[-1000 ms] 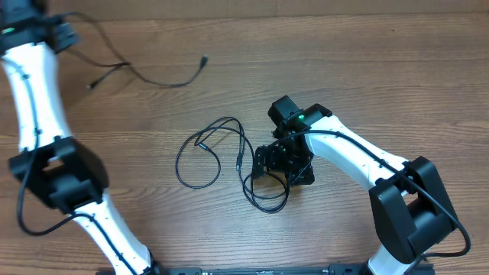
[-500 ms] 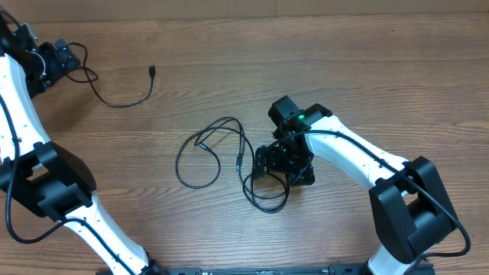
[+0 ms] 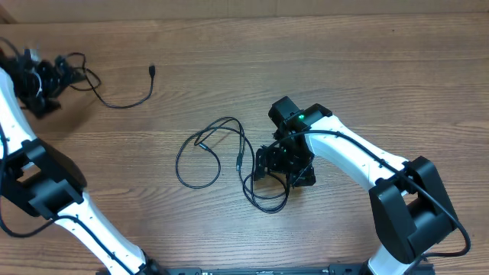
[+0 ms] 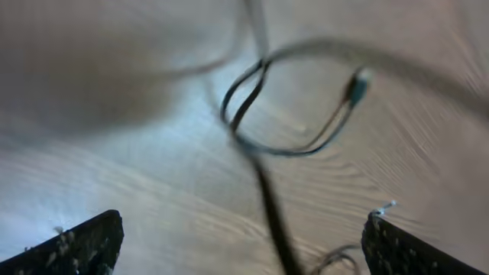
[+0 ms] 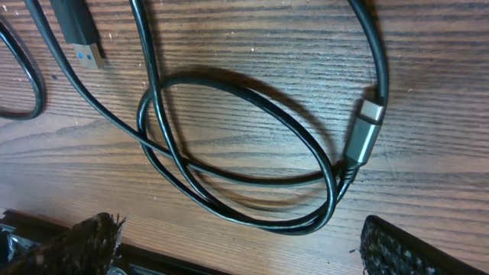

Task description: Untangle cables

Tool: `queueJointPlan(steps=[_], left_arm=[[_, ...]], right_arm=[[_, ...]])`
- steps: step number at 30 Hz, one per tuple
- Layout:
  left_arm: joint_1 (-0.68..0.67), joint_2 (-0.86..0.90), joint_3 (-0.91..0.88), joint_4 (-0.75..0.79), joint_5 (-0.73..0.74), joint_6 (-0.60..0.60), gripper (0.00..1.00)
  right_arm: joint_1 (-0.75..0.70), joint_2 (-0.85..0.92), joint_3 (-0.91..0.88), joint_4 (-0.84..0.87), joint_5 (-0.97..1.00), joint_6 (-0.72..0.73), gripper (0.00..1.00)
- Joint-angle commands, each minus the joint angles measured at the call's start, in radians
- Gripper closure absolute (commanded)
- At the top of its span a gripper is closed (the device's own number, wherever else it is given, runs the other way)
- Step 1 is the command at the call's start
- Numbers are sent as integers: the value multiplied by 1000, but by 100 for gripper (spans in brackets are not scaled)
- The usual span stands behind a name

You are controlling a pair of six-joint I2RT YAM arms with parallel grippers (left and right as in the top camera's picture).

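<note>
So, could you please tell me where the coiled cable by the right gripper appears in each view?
Overhead: coiled cable at table centre, its lower loop at the right gripper.
Right wrist: the coiled cable fills the middle of the frame.
Left wrist: not in it, apparently; the blurred cord there seems a different one.
Shared landmark: the open right gripper, fingers at that view's bottom corners.

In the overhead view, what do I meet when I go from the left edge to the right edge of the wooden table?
left gripper → small plug end of the loose thin black cable → looped thin black cables in the middle → right gripper → black elbow joint of the right arm
</note>
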Motion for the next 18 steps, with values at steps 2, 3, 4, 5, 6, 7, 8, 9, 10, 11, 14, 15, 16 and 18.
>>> queueJointPlan(steps=[2,3,4,5,6,7,8,9,10,11,14,15,16,18], left_arm=[[58,128,5,-81,251,-55,0],[64,143,5,-94,320,-55,0],[70,156,5,-107,379,-55,0],[75,161,5,-116,422,-55,0],[78,166,5,-125,468,-55,0],[80,166,5,-140,504,-55,0],[80,166,5,-151,547,-55,0],[80,164,6,-163,588,-55,0],[80,164,8,-191,650,-49,0],[76,164,9,-254,785,-22,0],[61,158,8,-316,974,50,0],[53,151,8,-316,978,50,0],[44,142,9,-315,968,51,0],[29,130,9,-276,925,42,0]], right_arm=[[5,-18,-4,0,8,-24,0],[6,-18,-4,-3,8,-31,0],[6,-18,-4,-5,8,-34,0],[6,-18,-4,-5,8,-34,0],[6,-18,-4,-5,8,-34,0],[6,-18,-4,-5,8,-34,0],[6,-18,-4,-5,8,-34,0],[6,-18,-4,-5,8,-34,0],[6,-18,-4,-5,8,-34,0],[6,-18,-4,-5,8,-34,0],[6,-18,-4,-4,8,-34,0],[6,-18,-4,-3,8,-34,0],[6,-18,-4,-3,8,-34,0],[6,-18,-4,-3,8,-34,0]])
